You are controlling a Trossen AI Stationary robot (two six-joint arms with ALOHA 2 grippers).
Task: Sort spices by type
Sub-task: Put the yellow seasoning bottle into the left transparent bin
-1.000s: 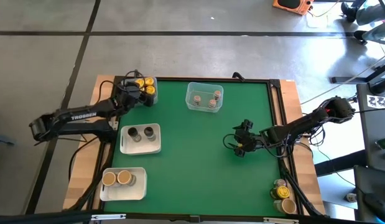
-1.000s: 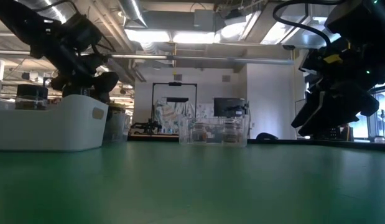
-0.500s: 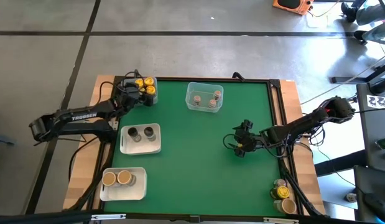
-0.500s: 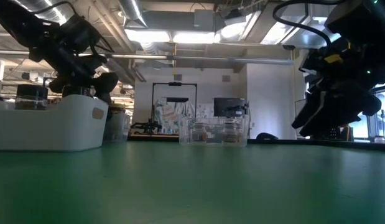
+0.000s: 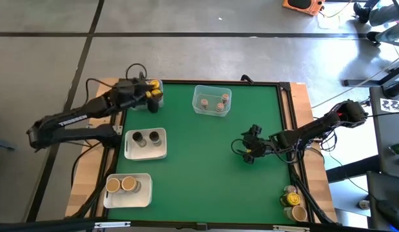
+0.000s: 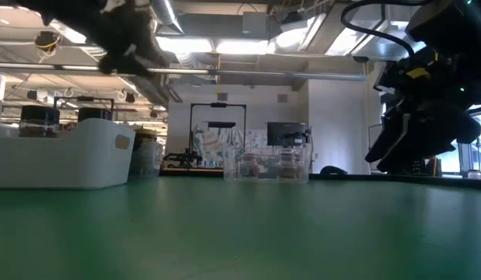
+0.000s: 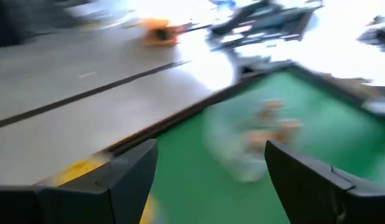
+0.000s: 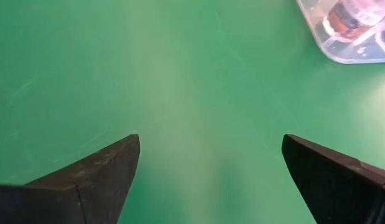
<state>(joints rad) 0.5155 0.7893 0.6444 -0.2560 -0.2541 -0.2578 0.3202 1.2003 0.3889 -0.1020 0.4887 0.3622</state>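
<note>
Yellow-lidded spice jars (image 5: 154,94) stand at the table's far left corner. My left gripper (image 5: 145,95) hangs above them, open and holding nothing (image 7: 211,149); it shows high up in the low view (image 6: 127,39). A clear tub (image 5: 212,100) at the far middle holds grey-pink-lidded jars. One white tray (image 5: 145,144) carries two dark-lidded jars, another (image 5: 127,191) two tan-lidded jars. My right gripper (image 5: 245,149) waits open just over the green mat at the right (image 8: 211,143), nothing between its fingers.
A few more jars (image 5: 292,201) sit on the mat at the near right corner. The green mat (image 5: 205,174) is bare between the trays and my right gripper. A dark raised frame (image 5: 286,116) edges the mat.
My left gripper has risen from among the yellow-lidded jars and tipped its fingers up toward level; in the low view it has climbed well above the white tray. The jars stay in place.
</note>
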